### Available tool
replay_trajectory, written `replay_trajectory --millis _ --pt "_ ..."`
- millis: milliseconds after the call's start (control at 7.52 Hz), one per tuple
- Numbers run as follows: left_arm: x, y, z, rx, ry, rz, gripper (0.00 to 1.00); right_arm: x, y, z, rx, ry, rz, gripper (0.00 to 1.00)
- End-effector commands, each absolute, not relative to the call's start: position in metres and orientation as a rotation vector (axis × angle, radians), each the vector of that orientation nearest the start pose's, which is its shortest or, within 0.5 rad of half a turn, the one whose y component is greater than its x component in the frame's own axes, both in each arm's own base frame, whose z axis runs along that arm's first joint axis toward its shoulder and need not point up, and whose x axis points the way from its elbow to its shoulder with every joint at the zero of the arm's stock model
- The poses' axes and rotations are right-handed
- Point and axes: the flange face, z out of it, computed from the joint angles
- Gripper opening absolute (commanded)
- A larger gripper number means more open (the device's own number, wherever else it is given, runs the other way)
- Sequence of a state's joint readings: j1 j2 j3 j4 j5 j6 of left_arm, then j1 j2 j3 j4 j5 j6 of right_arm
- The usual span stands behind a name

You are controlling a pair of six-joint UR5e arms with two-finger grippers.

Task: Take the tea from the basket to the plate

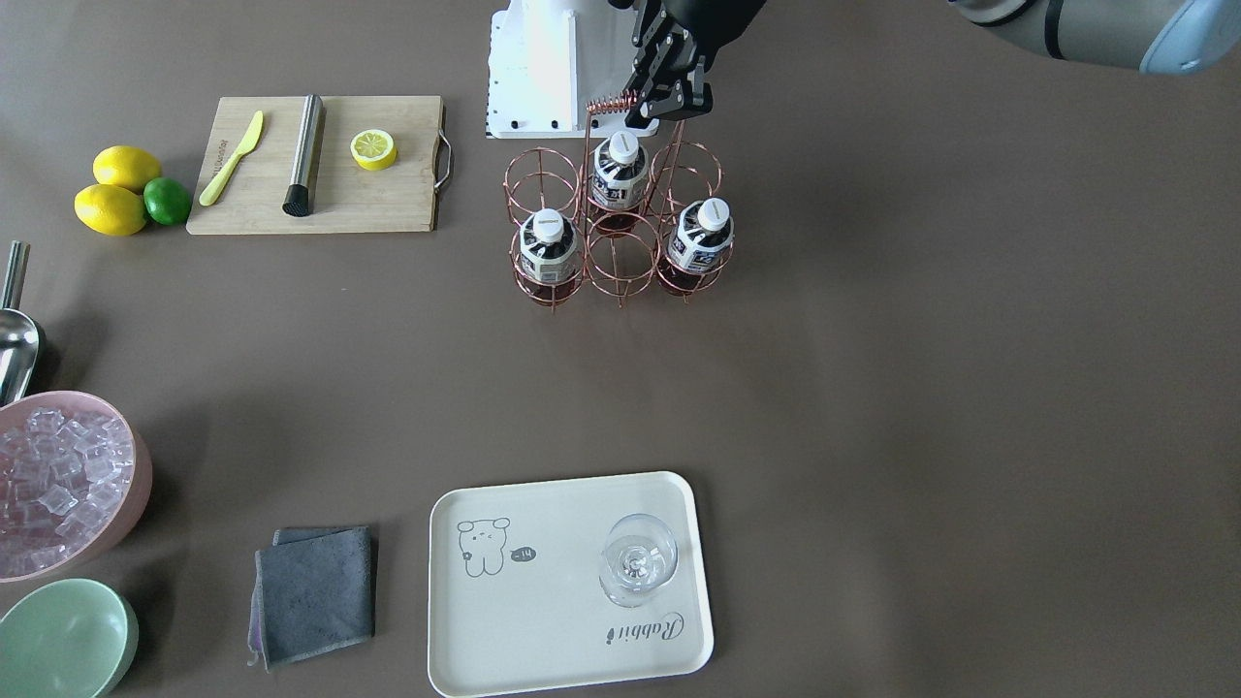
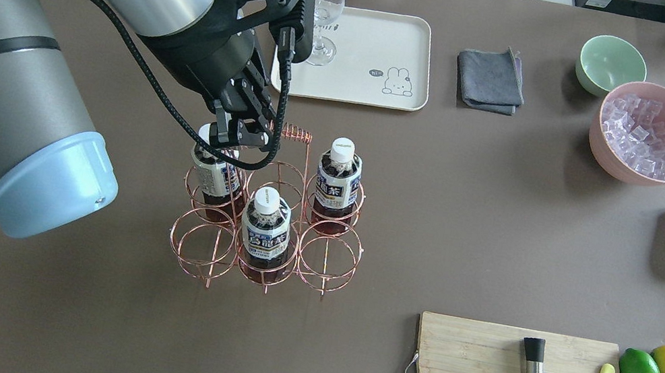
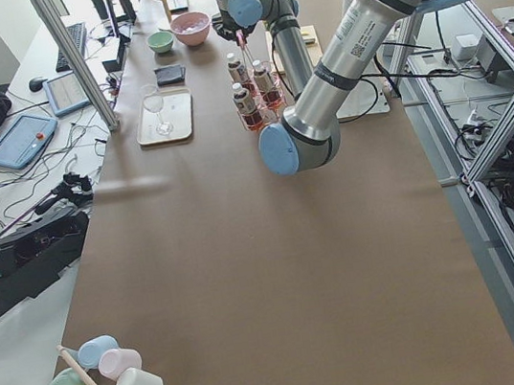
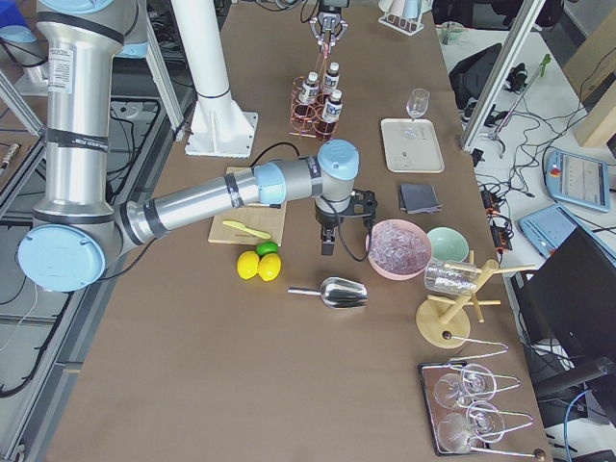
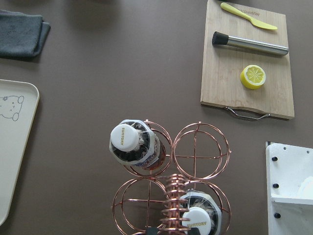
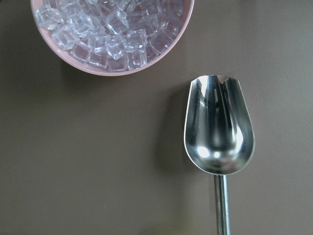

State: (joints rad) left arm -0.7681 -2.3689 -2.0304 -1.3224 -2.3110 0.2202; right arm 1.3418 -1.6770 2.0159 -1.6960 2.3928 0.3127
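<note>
The left gripper point(image 2: 240, 135) hangs with its fingers closed on the coiled handle, just above the capped tea bottle point(image 2: 212, 176) in the far-left ring of the basket point(image 2: 300, 208). A second bottle point(image 2: 337, 180) stands in the far-right ring and a third bottle point(image 2: 267, 226) in the near-middle ring. The cream plate point(image 2: 372, 36), bearing a wine glass point(image 2: 324, 7), lies farther off. The right gripper point(image 4: 328, 245) is open.

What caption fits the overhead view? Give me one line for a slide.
Left fingers gripping the handle of a copper wire rack of three tea bottles, cream tray and wine glass beyond.
</note>
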Motion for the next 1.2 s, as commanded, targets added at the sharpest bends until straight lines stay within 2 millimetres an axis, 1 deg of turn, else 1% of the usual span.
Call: replay_trajectory --millis 0,133,266,399,532,665,798,931,1064 --pt "0.362 -0.422 0.037 0.760 1.003 1.285 0.00 -0.110 -0.493 0.404 -0.118 -0.876 0.071 1.00" --pt "0.368 -0.427 0.039 0.769 1.004 1.288 0.00 -0.137 -0.502 0.382 -0.141 -0.884 0.091 1.00" --pt "0.374 -0.433 0.044 0.767 1.004 1.287 0.00 -0.163 -0.514 0.356 -0.158 -0.894 0.116 1.00" --pt "0.377 -0.434 0.045 0.770 1.005 1.289 0.00 -0.195 -0.530 0.324 -0.183 -0.905 0.151 1.00" --pt "0.377 -0.436 0.046 0.769 1.004 1.288 0.00 -0.224 -0.539 0.298 -0.206 -0.914 0.169 1.00" --pt "0.376 -0.435 0.047 0.768 1.005 1.288 0.00 -0.248 -0.546 0.275 -0.220 -0.920 0.175 1.00" --pt "0.376 -0.435 0.047 0.770 1.006 1.289 0.00 -0.266 -0.549 0.255 -0.242 -0.925 0.201 1.00" --pt "0.377 -0.434 0.047 0.769 1.006 1.290 0.00 -0.293 -0.540 0.235 -0.272 -0.929 0.216 1.00" --pt "0.377 -0.435 0.048 0.768 1.006 1.290 0.00 -0.315 -0.541 0.216 -0.299 -0.932 0.236 0.99"
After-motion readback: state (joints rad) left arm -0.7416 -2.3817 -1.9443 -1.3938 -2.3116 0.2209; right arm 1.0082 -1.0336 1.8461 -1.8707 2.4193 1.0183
